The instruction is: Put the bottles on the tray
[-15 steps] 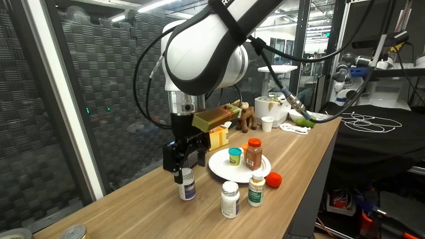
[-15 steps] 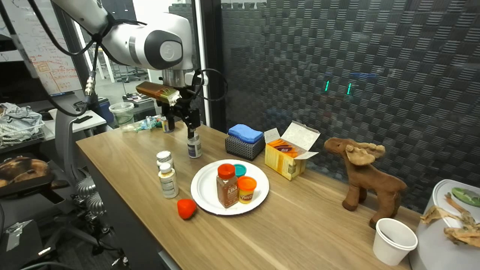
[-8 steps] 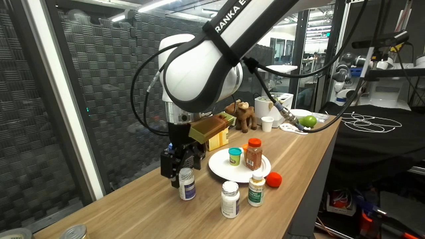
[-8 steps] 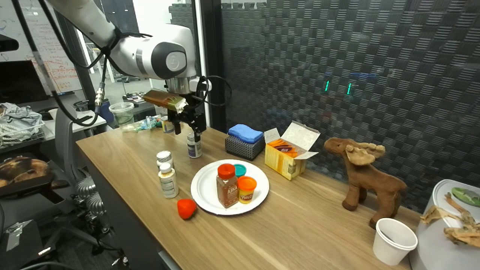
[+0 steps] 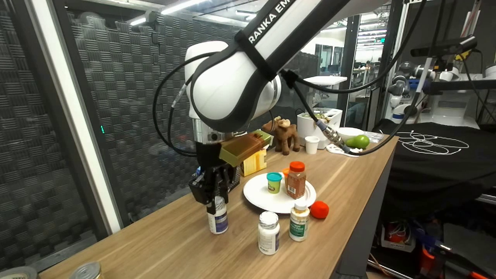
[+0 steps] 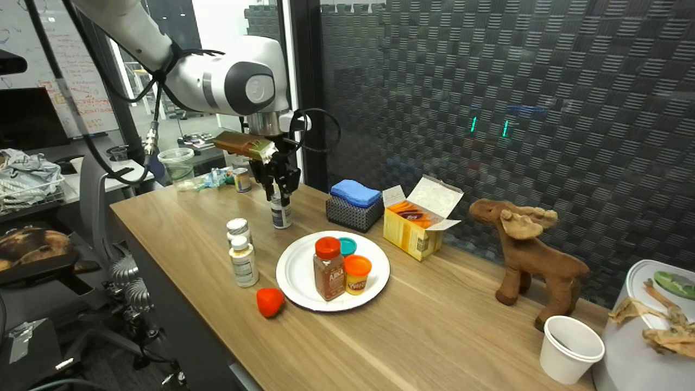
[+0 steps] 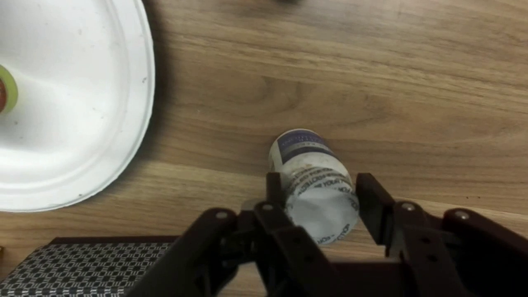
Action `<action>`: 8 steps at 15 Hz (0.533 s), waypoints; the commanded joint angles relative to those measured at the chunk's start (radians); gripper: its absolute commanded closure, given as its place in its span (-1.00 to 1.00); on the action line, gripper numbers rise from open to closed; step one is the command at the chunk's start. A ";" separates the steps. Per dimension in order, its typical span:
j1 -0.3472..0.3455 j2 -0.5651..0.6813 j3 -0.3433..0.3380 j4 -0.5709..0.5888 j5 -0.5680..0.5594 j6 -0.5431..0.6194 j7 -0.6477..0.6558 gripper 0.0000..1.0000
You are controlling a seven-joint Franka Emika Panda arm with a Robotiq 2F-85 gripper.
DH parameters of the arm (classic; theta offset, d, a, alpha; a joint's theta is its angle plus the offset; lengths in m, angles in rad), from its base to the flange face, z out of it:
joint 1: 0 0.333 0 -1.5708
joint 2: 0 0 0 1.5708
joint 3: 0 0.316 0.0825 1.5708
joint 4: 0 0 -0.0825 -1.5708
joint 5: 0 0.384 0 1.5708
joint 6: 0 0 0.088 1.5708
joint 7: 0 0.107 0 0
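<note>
A white bottle with a purple label (image 5: 219, 224) stands upright on the table. My gripper (image 7: 319, 181) comes down from above, its fingers (image 7: 373, 206) closing on both sides of the cap: not yet shut on this bottle. A second white bottle (image 5: 268, 236) and a bottle with a green label (image 5: 299, 224) stand nearby, side by side. The round white tray (image 6: 296, 285) lies beyond them, its rim (image 7: 142, 78) showing in the wrist view. On it stands a red-capped bottle of brown powder (image 6: 329, 274).
Also on the tray are a teal-lidded tub (image 5: 274, 184) and an orange-lidded tub (image 6: 357, 274). A red object (image 6: 270, 302) lies beside its rim. A dark patterned box (image 6: 355, 214) with a blue sponge and an open yellow box (image 6: 415, 233) stand along the glass wall.
My gripper has come down over the purple-labelled bottle. Its fingers, wide apart half a second ago, are drawing together around the cap. The other bottles and the tray have not moved.
</note>
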 commanded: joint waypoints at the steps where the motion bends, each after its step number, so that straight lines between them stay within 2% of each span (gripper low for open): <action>1: 0.024 -0.009 -0.016 0.013 -0.020 0.003 0.015 0.60; 8: 0.044 -0.146 -0.083 -0.049 -0.107 0.008 0.130 0.60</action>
